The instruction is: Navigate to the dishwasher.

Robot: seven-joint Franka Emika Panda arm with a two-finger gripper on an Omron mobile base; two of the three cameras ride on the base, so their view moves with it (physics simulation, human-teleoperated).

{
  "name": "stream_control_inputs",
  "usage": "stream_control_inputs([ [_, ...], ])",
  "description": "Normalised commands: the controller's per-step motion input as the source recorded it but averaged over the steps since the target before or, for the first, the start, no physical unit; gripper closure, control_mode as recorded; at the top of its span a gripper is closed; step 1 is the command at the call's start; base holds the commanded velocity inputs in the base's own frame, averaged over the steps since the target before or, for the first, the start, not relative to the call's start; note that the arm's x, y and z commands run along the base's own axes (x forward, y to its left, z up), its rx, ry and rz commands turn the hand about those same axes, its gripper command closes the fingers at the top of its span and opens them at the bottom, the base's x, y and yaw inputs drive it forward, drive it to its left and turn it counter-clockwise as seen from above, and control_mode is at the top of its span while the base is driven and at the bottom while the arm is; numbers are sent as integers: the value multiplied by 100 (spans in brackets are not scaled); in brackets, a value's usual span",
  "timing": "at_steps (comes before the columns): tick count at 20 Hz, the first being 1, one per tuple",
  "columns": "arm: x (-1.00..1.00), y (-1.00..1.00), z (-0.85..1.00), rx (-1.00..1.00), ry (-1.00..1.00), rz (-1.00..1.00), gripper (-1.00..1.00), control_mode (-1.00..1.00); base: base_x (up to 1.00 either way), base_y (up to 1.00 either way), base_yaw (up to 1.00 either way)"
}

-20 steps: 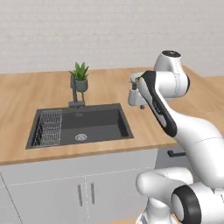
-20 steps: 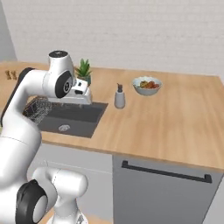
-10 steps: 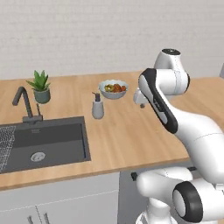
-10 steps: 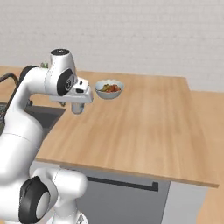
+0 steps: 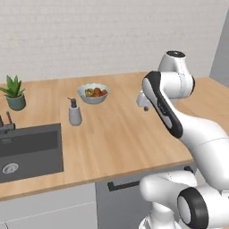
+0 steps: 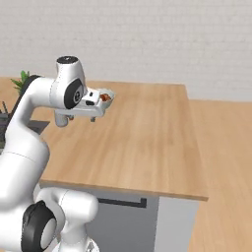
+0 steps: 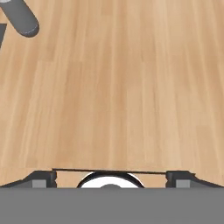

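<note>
One dark-grey panel sits nearest: the dishwasher [image 6: 123,219], under the worktop [image 6: 142,142] edge directly ahead of the base, its black bar handle [image 5: 123,184] just below the overhang. In the left base view the robot's own body covers most of that panel; in the right base view it lies between the body and a lighter end panel [image 6: 172,224]. Judgement: the base looks close to squared up in front of it, so the drive seems nearly done.

The arm is folded high over the wood, carrying nothing, presumably tucked to stay clear while driving. The tool [image 7: 112,177] points down at bare planks; its two dark tips sit wide apart near the bottom corners of the hand view, nothing between them.

Farther left on the worktop: a grey soap dispenser [image 5: 74,113] beside the dark sink [image 5: 29,152], then a fruit bowl [image 5: 93,92], and a potted plant [image 5: 14,92] near the white brick wall [image 5: 112,36].
</note>
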Motion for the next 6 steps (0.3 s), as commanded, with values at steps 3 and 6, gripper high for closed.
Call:
stream_control_inputs([
  [3,0,0,0,0,0,0,-100,100,16,-23,-1],
  [6,0,0,0,0,0,0,-100,100,10,-14,0],
])
